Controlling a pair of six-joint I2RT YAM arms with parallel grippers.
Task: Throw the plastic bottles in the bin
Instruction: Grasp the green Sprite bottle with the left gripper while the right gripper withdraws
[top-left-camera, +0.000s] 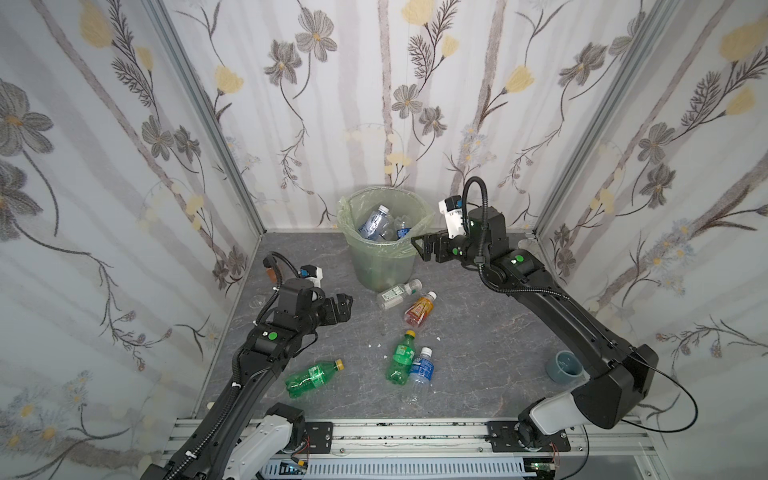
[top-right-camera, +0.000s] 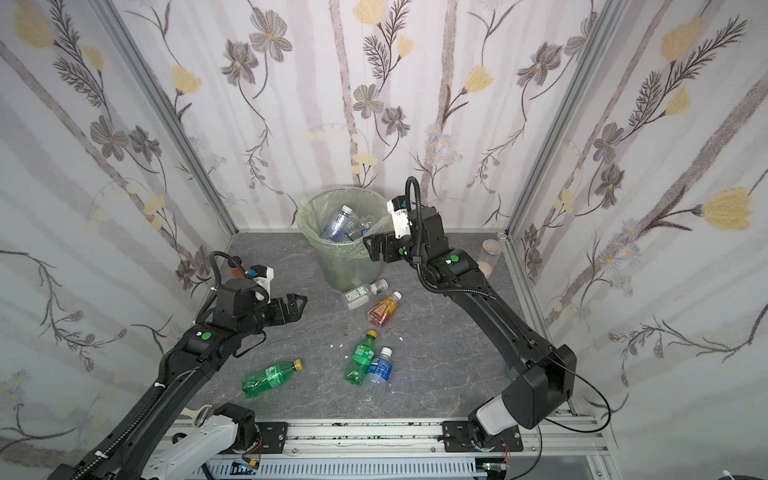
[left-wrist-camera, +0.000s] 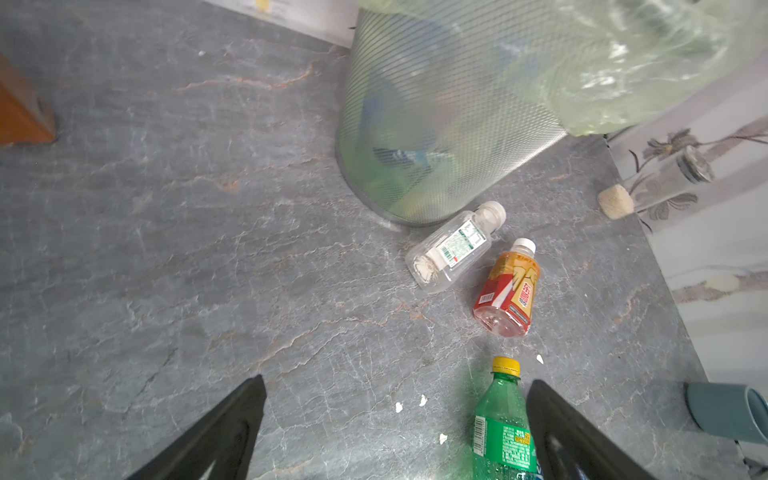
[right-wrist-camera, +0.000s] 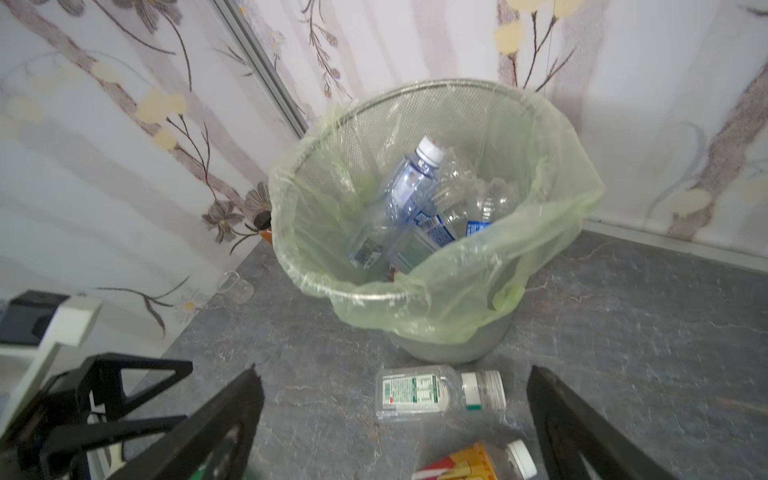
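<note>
left fingers (top-left-camera: 343, 305): open, empty, over left of table (top-left-camera: 478, 332) | right fingers (top-left-camera: 422, 247): open, empty, beside right rim of bin (top-left-camera: 374, 266) | bin: bottles (top-left-camera: 376, 222) inside | table: five bottles (top-left-camera: 401, 357) lying down

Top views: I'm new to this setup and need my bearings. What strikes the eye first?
The green-lined bin at the back wall, already holding clear bottles. Five more bottles lie scattered on the grey tabletop before it, the orange one brightest. The right gripper hangs open beside the bin's rim.
</note>
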